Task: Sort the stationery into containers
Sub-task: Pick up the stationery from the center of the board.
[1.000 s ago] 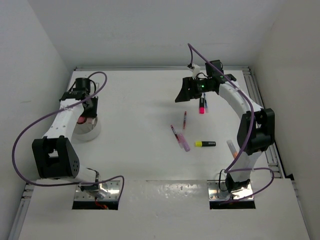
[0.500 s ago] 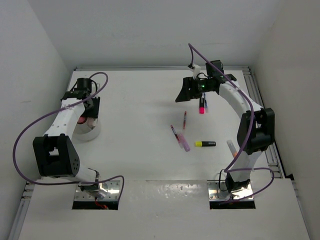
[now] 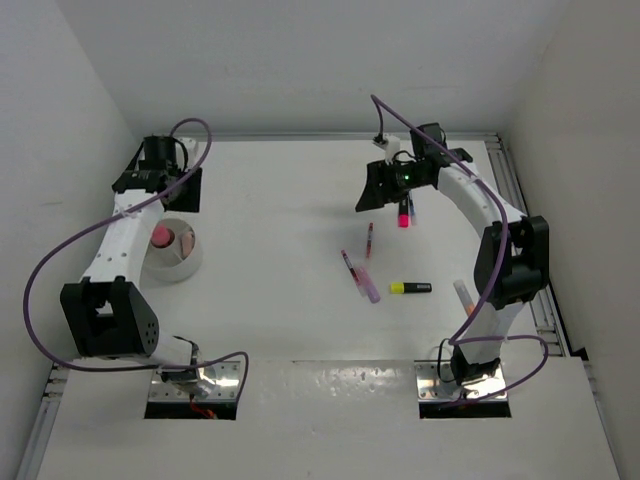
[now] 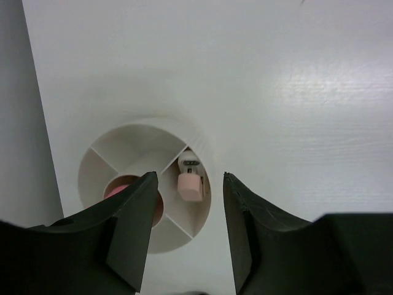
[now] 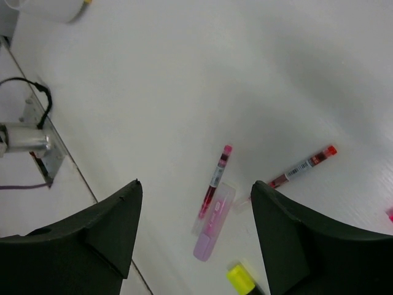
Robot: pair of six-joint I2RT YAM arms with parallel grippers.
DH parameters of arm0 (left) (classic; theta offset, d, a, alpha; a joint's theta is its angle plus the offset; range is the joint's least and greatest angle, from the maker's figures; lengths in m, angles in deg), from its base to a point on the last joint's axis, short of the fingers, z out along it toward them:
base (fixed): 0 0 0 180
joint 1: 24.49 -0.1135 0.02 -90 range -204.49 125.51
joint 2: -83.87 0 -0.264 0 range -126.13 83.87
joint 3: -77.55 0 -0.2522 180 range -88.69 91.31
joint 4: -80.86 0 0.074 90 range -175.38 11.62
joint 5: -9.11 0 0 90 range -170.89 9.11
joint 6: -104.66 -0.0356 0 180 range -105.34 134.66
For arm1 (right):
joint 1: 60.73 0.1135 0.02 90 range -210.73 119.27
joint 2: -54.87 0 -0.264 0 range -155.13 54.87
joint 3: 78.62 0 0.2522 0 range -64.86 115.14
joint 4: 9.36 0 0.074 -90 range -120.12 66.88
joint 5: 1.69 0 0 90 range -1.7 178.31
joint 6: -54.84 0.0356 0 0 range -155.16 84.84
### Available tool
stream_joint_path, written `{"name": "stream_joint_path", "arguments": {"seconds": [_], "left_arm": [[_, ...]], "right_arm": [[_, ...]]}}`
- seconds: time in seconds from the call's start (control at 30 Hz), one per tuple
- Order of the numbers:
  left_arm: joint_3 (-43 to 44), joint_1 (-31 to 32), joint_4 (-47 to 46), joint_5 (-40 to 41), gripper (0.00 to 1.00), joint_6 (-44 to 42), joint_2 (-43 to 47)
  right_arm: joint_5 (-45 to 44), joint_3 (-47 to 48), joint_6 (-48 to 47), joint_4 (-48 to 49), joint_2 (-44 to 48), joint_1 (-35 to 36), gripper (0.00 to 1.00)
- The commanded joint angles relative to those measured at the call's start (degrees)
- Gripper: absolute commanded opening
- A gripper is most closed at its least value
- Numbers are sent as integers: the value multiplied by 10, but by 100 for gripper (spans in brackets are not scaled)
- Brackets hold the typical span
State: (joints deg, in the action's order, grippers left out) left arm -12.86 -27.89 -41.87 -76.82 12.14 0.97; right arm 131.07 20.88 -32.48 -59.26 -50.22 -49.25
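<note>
The round pale dish [image 3: 172, 262] stands at the left, split into compartments [image 4: 104, 153]. A pink-capped stubby item [image 4: 189, 182] lies in one, and a pink thing [image 4: 116, 189] in another, half hidden by my finger. My left gripper [image 3: 165, 190] hovers just beyond the dish, open and empty [image 4: 188, 178]. My right gripper [image 3: 378, 188] is open and empty [image 5: 195, 184] above the loose items: pink pen [image 5: 215, 178], pale purple highlighter [image 5: 214, 230], red pen [image 5: 304, 166], yellow-black highlighter [image 3: 410, 288]. A pink-red highlighter [image 3: 403, 213] and a blue pen [image 3: 411, 203] lie under the right arm.
An orange-tipped highlighter [image 3: 462, 294] lies by the right arm's base column. Metal base plates [image 3: 195, 385] sit at the near edge. Purple cables [image 3: 60, 260] loop beside both arms. White walls close in the table on three sides.
My left gripper has drawn back from over the dish toward the far wall, uncovering the dish and its pink contents. My right gripper has stayed almost in place.
</note>
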Motion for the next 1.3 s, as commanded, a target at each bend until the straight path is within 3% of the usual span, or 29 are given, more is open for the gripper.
{"name": "stream_joint_path", "arguments": {"seconds": [0.0,0.23,0.37,0.43,0.7,1.27], "left_arm": [[28,16,-39,-33,53,-2,33],[13,28,-65,-26,61,12,55],[12,28,-61,-26,62,18,57],[9,27,-58,-29,61,18,58],[-25,28,-51,-38,62,17,79],[-88,18,-36,-43,62,15,150]], "right_arm": [[-37,-11,-71,-52,15,13,70],[-183,-134,-77,-23,60,93,61],[-268,-187,-34,10,76,114,44],[-288,-214,-13,22,87,124,42],[-322,-284,-14,57,110,156,48],[-312,-247,-3,78,31,184,48]]}}
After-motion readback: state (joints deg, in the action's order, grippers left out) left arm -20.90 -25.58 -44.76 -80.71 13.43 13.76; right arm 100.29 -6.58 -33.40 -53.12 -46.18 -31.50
